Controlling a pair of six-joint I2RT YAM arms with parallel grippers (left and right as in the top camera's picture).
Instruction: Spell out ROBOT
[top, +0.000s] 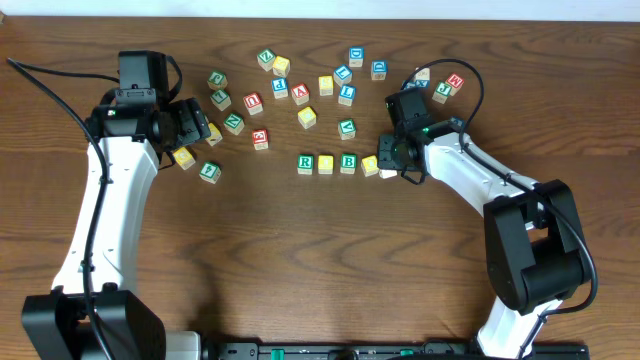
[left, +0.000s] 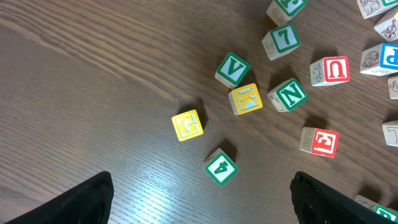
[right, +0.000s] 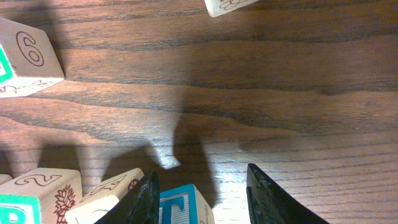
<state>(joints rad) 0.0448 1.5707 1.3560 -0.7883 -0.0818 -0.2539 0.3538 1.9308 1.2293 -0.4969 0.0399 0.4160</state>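
Observation:
Four cubes stand in a row at mid-table: green R, a yellow cube, green B and a second yellow cube. My right gripper hovers at the row's right end. In the right wrist view the blue T cube stands on the table between the jaws of the right gripper. It rests against the left finger, with a clear gap to the right finger. The neighbouring yellow cube is just left of it. My left gripper is open and empty over the left cluster.
Loose letter cubes are scattered across the back of the table. A green 4 cube, yellow G, yellow K and green V lie below the left gripper. A cube marked 6 is nearby.

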